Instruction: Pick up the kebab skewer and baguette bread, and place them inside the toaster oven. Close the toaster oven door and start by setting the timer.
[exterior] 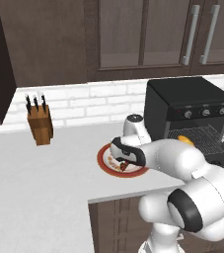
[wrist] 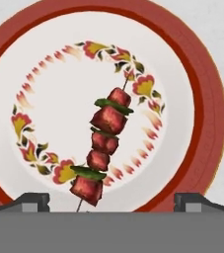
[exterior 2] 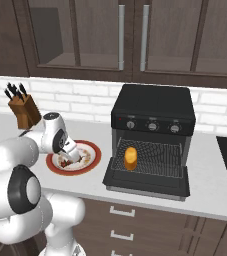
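Item: toaster oven (exterior 2: 152,117), black, boxy, on the counter (exterior: 44,168) against the white brick wall; taken here as the landmark.

Toaster oven door (exterior 2: 145,186): dropped flat toward the front, leaving the wire rack exposed for loading.

Baguette bread (exterior 2: 130,158): short golden-orange piece, already on the rack inside the oven, left of centre. That half of the loading looks done.

Plate (wrist: 209,113): red-rimmed, floral ring, on the counter just left of the oven.

Kebab skewer (wrist: 101,148): lies flat on the plate, dark red chunks with green slices between, stick running diagonally in the hand view. Not yet lifted.

Gripper (wrist: 111,200): poised directly above the plate, left of the oven, pointing down; jaws spread to their widest and holding nothing. The two tips stand either side of the skewer's lower end, apparently aligned to straddle it for a pinch.

Knife block (exterior 2: 24,109): farther left of the oven, by the wall; not involved.

Remaining, by judgement: grasp skewer, carry to rack, shut door, set timer knob.
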